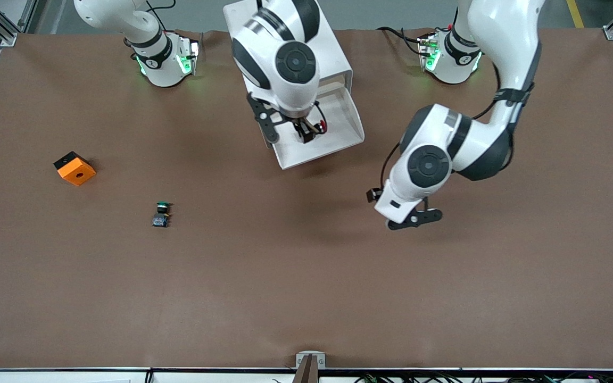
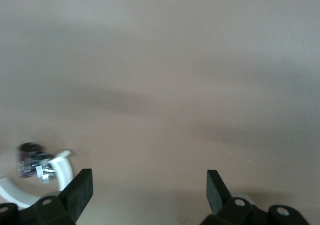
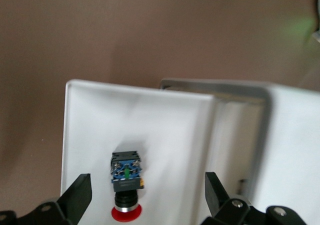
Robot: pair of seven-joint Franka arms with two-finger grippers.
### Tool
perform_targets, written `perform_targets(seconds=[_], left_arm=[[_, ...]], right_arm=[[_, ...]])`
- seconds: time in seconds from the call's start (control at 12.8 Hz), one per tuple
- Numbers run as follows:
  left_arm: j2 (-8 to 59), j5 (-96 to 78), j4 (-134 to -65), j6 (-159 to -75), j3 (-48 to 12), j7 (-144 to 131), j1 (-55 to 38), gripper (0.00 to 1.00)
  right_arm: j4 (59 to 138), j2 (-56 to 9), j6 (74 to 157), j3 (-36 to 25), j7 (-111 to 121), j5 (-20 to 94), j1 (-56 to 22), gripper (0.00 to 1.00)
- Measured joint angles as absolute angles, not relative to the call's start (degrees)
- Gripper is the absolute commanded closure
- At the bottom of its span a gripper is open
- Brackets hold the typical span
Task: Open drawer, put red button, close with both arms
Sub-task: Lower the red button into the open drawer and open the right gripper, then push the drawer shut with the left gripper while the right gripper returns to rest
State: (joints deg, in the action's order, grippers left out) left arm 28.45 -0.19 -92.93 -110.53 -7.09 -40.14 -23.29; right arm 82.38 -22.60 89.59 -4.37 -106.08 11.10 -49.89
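Observation:
The drawer (image 1: pixel 346 130) is pulled out of the white cabinet (image 1: pixel 333 58) and stands open. The red button (image 3: pixel 126 185) lies on its side on the drawer's white floor (image 3: pixel 170 135), red cap toward the wrist camera; it also shows in the front view (image 1: pixel 322 126). My right gripper (image 3: pixel 147 197) is open high above the drawer, its fingers well above the button and clear of it; in the front view it hangs over the tray (image 1: pixel 306 134). My left gripper (image 1: pixel 415 218) is open and empty over bare table toward the left arm's end, as the left wrist view (image 2: pixel 150 190) shows.
A green-capped twin button (image 1: pixel 161 214) stands on the table toward the right arm's end, nearer the front camera than the drawer. An orange block (image 1: pixel 74 168) lies farther toward that end. The brown table (image 1: pixel 306 292) spreads wide in front of the cabinet.

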Motion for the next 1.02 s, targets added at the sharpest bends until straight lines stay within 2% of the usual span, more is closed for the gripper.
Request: perform_targets(seconds=[0.16, 0.47, 0.7, 1.02], left_arm=[[29.3, -0.9, -97.0, -115.7, -10.1, -41.6, -23.4, 0.00], [31.0, -1.1, -97.8, -116.8, -12.0, -44.6, -26.8, 0.00], [31.0, -1.4, -97.7, -116.8, -13.0, -48.9, -27.3, 0.00], [31.0, -4.4, -97.8, -116.8, -15.6, -52.3, -28.0, 0.00]], right_arm=[[79.9, -18.8, 81.7, -4.5, -100.2, 11.1, -45.8, 0.00], [79.9, -11.7, 71.8, -4.8, -80.4, 11.0, -36.6, 0.00], [82.3, -7.6, 69.7, -5.0, -58.9, 10.1, -27.2, 0.00], [89.6, -1.5, 70.6, -5.2, -30.4, 5.7, -15.2, 0.00]])
